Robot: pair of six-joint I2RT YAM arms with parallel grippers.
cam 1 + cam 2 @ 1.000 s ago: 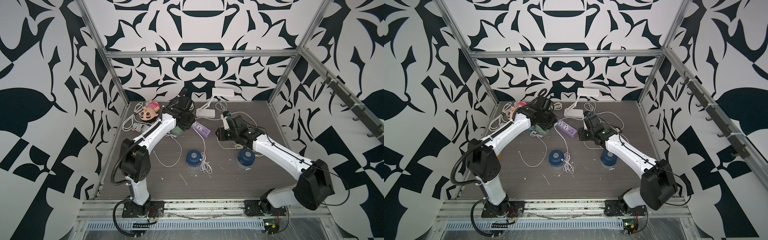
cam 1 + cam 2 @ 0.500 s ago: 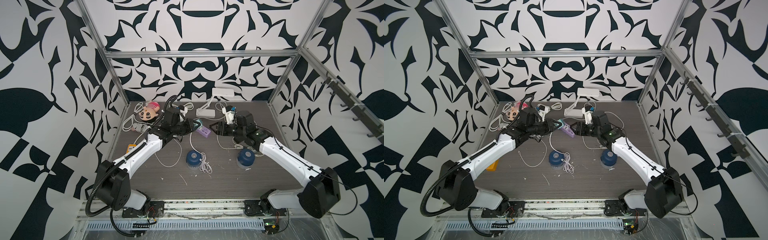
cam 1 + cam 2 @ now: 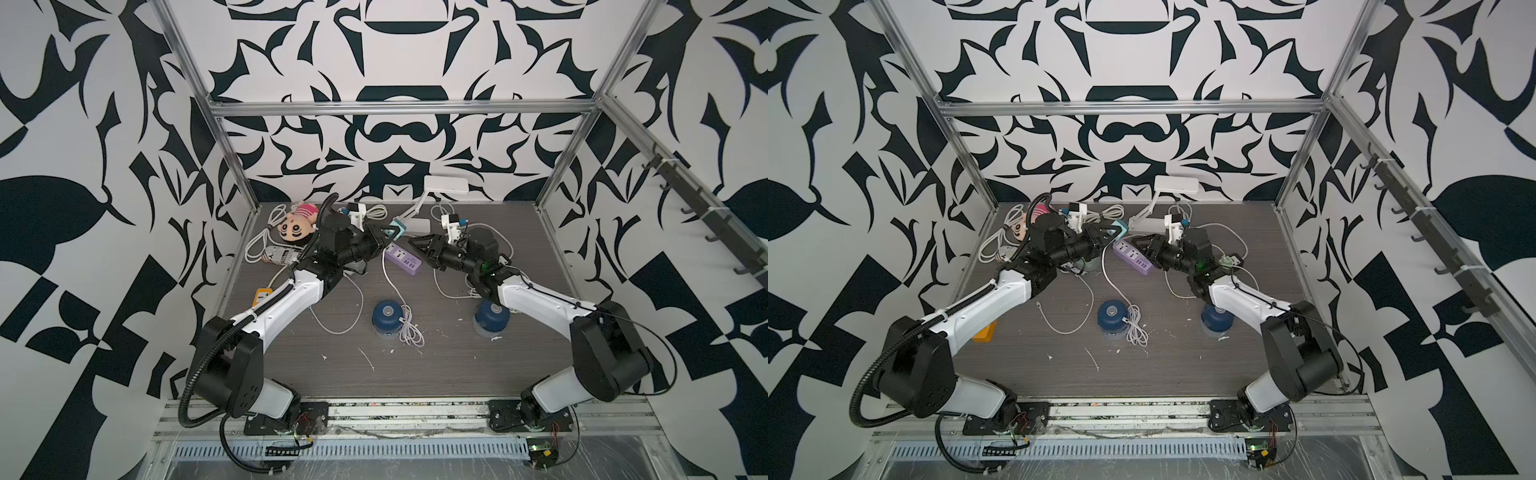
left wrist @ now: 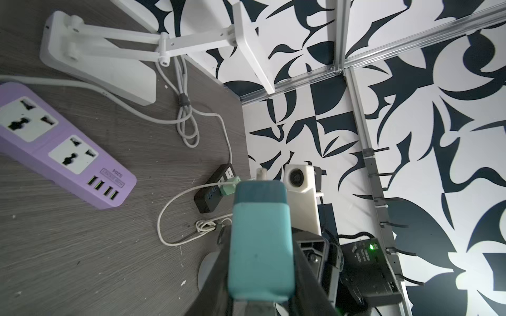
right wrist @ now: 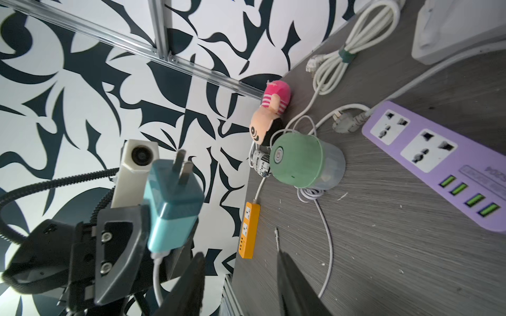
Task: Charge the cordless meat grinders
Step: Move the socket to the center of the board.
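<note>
My left tool [image 3: 384, 237] pinches the teal plug adapter [image 3: 395, 231], raised beside the purple power strip [image 3: 402, 261], prongs pointing toward my spread, empty right tool [image 3: 417, 244] across the strip.

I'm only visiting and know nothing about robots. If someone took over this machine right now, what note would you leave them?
Left gripper: shut on a teal adapter, held off the table, its cable hanging.
Right gripper: open, empty, facing it.
Two navy grinders stand at the table's front; the green grinder stands farther back, beside the left arm.
Done: adapter picked up.
To do: plug it into the purple strip, whose sockets are empty. Which grinder its cable feeds, I cannot tell.
</note>
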